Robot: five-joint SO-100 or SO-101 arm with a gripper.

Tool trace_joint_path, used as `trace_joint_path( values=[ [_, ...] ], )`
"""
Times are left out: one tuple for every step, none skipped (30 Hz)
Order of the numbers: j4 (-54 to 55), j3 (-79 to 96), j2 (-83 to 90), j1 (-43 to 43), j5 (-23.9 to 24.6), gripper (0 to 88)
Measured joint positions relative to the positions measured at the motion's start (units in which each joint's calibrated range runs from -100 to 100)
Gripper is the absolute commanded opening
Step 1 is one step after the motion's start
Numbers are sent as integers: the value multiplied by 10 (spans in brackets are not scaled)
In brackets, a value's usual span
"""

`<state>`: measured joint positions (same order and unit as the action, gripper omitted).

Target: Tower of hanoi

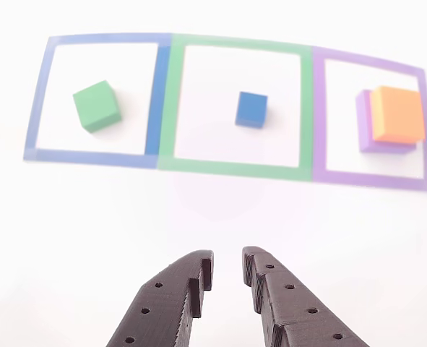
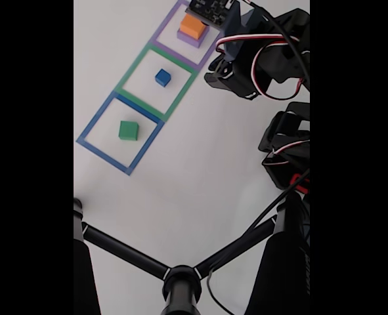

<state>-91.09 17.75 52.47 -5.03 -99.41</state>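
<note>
Black printed jaws of the gripper (image 1: 227,269) fill the near edge of the other view, ridged and drilled with small holes, parted by a narrow gap and holding nothing. Beyond them on the white table (image 1: 213,217) lie three taped outlines. The green block (image 1: 97,105) sits in the left, blue outline (image 1: 155,101), turned slightly askew; the blue block (image 1: 251,110) sits in the middle, green outline (image 1: 235,170); the orange block (image 1: 397,114) rests on the purple block (image 1: 365,137) in the right, purple outline (image 1: 318,116), shifted off-centre. All four look like matte, rigid plastic with flat faces and crisp edges, probably light and not slippery; opposite vertical sides seem the sound place to pinch, squared to the faces.

From the fixed view, tripod legs (image 2: 125,251) are nearest. Farther off, green block (image 2: 129,130), blue block (image 2: 163,77) and the orange block (image 2: 193,25) on the purple block (image 2: 192,39) run away in a row, with the arm (image 2: 259,62) at the right.
</note>
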Motion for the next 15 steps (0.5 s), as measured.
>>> trace_joint_path(
  values=[
    [-10,-9,1,-1,0,2],
    [-17,-17,2,2,-2,2],
    [-21,-22,3,5,-4,3],
    [-24,-25,4,10,0,4],
    [-24,-26,6,12,0,6],
    [-25,-26,7,15,0,8],
    [-25,-26,7,16,0,10],
    [-25,-26,7,16,0,11],
    [-25,-26,7,20,-4,14],
    [-25,-22,9,23,-2,18],
    [-20,-15,14,27,0,22],
    [-17,-8,18,29,0,30],
    [-11,-1,21,29,0,37],
    [-8,6,24,31,0,46],
    [-2,14,25,35,-4,64]
  ],
)
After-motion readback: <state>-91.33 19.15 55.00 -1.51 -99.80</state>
